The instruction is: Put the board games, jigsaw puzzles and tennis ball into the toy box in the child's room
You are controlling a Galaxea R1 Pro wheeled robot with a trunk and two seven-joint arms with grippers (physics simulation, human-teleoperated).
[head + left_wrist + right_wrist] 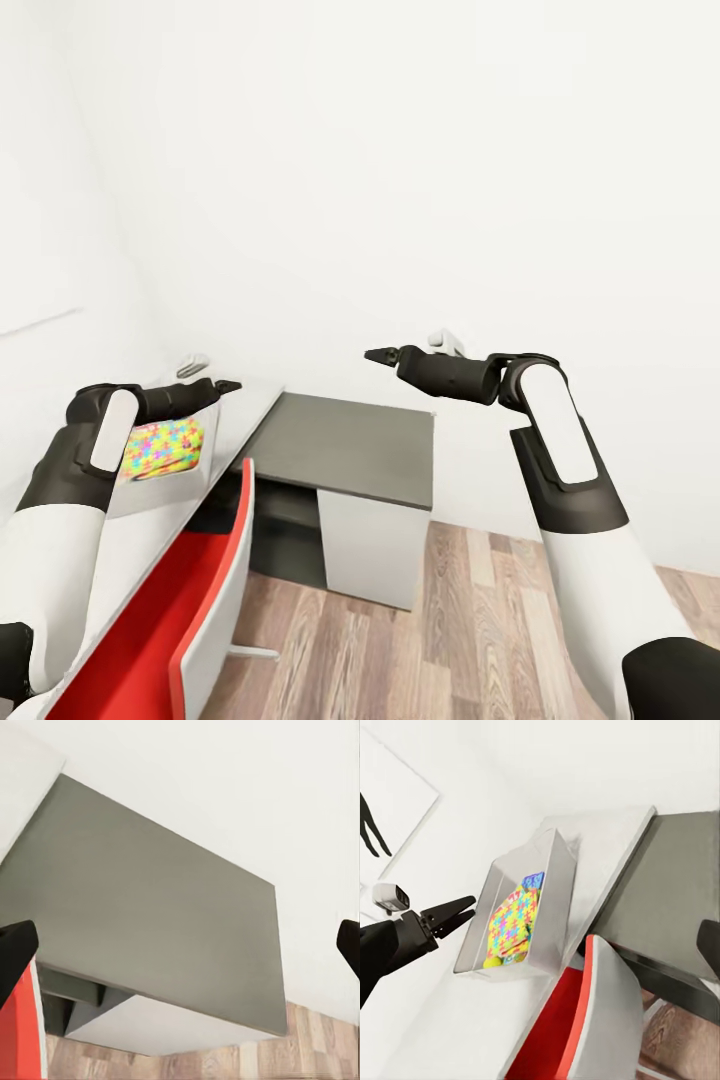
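Observation:
The toy box stands on the pale table top by the wall. A jigsaw puzzle leans inside it, with a yellow-green tennis ball at its foot. Behind the puzzle is a blue printed corner; I cannot tell what it is. My left gripper hovers open and empty clear of the box, facing the dark grey top. My right gripper is open and empty in the air above the dark grey table section. The bed and board games are out of view.
A red chair is tucked against the table's near edge, beside the lower dark grey section with its white cabinet. Wood floor lies to the right, with white walls behind.

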